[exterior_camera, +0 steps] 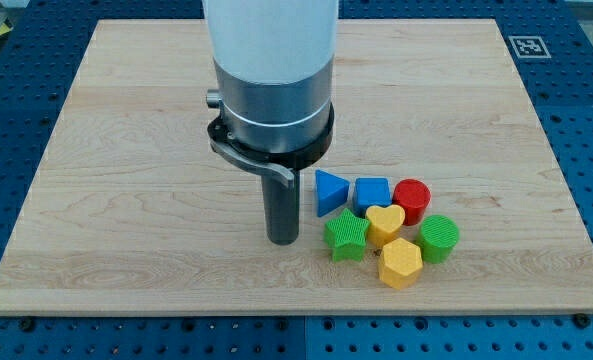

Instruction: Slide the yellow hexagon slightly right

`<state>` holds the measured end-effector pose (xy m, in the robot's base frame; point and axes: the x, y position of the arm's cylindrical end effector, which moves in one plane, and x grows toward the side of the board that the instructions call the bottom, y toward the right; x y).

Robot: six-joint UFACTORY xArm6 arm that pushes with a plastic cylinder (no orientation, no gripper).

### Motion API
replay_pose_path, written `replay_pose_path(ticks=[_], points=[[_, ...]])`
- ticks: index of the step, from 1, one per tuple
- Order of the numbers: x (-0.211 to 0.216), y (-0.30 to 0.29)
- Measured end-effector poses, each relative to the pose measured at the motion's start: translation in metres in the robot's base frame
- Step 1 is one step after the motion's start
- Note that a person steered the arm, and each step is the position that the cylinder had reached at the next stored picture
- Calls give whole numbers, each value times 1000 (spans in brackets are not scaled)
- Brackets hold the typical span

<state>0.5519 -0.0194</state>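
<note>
Yellow hexagon [400,263] lying flat near the board's [126,200] bottom edge, right of centre, lowest in the cluster. My tip [283,241] standing on the board to the view's left of it and slightly higher, apart, with the green star [346,235] between. No gripper fitted, only a bare rod, holding nothing. Hexagon showing no evident long axis. Touching or nearly touching the yellow heart [384,224] above. Green cylinder [439,238] just beside, on its right.
</note>
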Motion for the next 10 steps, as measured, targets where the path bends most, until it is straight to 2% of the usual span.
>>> replay_pose_path(ticks=[2, 5, 6, 10], points=[[34, 43], [42, 97], [67, 82], [58, 91]])
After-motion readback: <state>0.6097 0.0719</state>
